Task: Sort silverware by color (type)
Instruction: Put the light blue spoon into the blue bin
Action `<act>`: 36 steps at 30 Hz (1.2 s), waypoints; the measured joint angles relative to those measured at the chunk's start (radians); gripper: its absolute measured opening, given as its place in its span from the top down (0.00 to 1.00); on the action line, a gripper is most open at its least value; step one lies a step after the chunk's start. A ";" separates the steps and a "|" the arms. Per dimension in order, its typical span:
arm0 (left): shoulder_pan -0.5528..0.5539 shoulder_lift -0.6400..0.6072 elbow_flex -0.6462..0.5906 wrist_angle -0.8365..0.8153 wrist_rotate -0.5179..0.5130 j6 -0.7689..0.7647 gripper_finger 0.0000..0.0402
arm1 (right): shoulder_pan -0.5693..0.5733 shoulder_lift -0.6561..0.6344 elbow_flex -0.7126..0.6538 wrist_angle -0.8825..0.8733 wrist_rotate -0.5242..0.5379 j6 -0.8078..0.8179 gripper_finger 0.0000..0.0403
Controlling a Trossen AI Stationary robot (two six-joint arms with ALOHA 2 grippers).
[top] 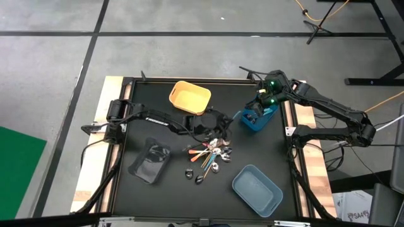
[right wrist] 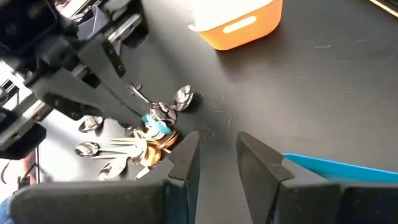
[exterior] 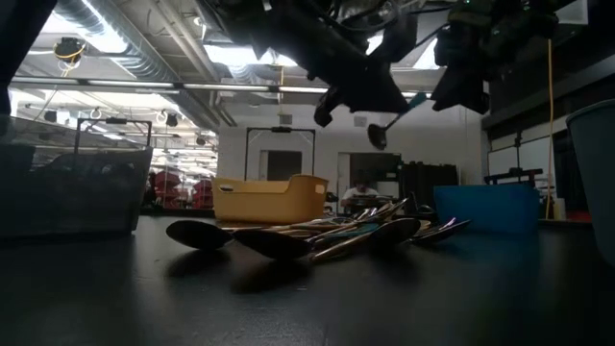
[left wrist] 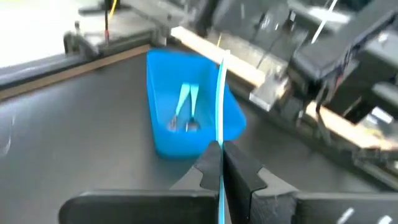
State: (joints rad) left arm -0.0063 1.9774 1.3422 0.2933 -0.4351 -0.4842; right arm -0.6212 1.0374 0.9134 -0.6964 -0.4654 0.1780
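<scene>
Nearest to me, by the front edge of the desk (top: 126, 126), lay a grey-blue bin (top: 257, 188) toward the right corner and a clear bin (top: 150, 161) toward the left side. Just behind them, approx. at the desk's middle, the silverware pile (top: 208, 156) was spread out: silver spoons, some gold ones, a few w/ light-blue or orange handles, touching and crossing each other. In the low view the pile (exterior: 327, 235) lay flat on the dark top.

Above the pile, a bit toward the back, the left gripper (top: 218, 122) hung in the air w/ its fingers pressed together on a light-blue-handled spoon (left wrist: 221, 93). In the low view this spoon (exterior: 389, 120) was lifted clear of the desk, bowl end down, not touching the pile.

Farther back, near the right edge, stood the blue bin (top: 257, 118); the left wrist view showed two light-blue-handled utensils (left wrist: 186, 109) inside the bin (left wrist: 161, 81). The right gripper (top: 265, 101) hovered over that bin; its fingers (right wrist: 183, 165) stood apart w/ a gap between, holding nothing.

At the back edge, approx. in the middle, sat the yellow bin (top: 189, 96). I could not tell what was in it.
</scene>
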 joint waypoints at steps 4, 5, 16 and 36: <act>0.020 0.000 0.000 0.074 0.000 0.025 1.00 | 0.000 -0.001 0.000 0.000 -0.032 -0.003 0.76; 0.025 0.000 0.000 0.091 0.001 0.026 1.00 | 0.000 -0.001 0.000 0.000 -0.051 -0.007 0.76; 0.061 0.000 0.000 0.258 0.103 0.027 1.00 | 0.000 -0.001 0.000 0.071 -0.210 -0.060 0.76; 0.059 0.000 0.000 0.293 0.113 0.069 1.00 | 0.000 -0.001 0.000 0.252 -0.313 -0.060 0.77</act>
State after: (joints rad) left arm 0.0528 1.9774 1.3422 0.5865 -0.3225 -0.4149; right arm -0.6212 1.0367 0.9131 -0.4446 -0.7780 0.1178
